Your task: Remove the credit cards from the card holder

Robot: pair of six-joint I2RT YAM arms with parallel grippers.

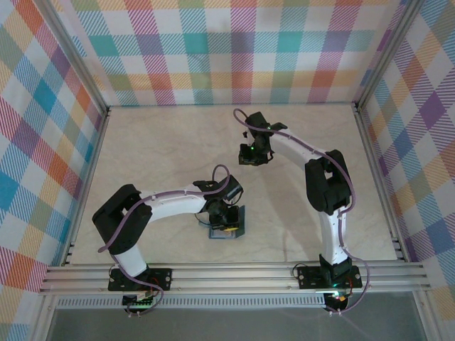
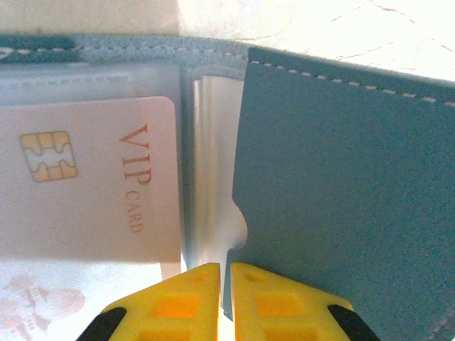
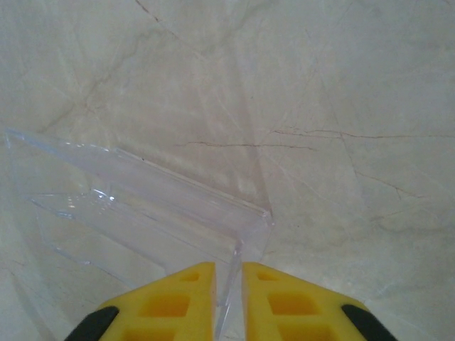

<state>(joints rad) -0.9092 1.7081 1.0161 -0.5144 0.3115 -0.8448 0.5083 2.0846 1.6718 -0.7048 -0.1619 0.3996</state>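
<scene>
The card holder [image 2: 341, 185] lies open on the table, its teal-blue flap standing to the right, also seen from above [image 1: 237, 226]. A whitish-pink credit card [image 2: 85, 192] with a gold chip and red "VIP CARD" lettering sits in the left clear pocket. Clear plastic sleeves [image 2: 210, 163] fan out at the spine. My left gripper [image 2: 226, 268] is part open at the near edge of the teal flap, low over the holder [image 1: 224, 217]. The dark card is hidden. My right gripper [image 3: 228, 266] is closing on the thin wall of a clear plastic box [image 3: 142, 206], farther back [image 1: 250, 158].
The marble-look table [image 1: 163, 149] is walled by plaid panels and aluminium rails [image 1: 234, 273]. The clear plastic box rests on bare tabletop at the middle back.
</scene>
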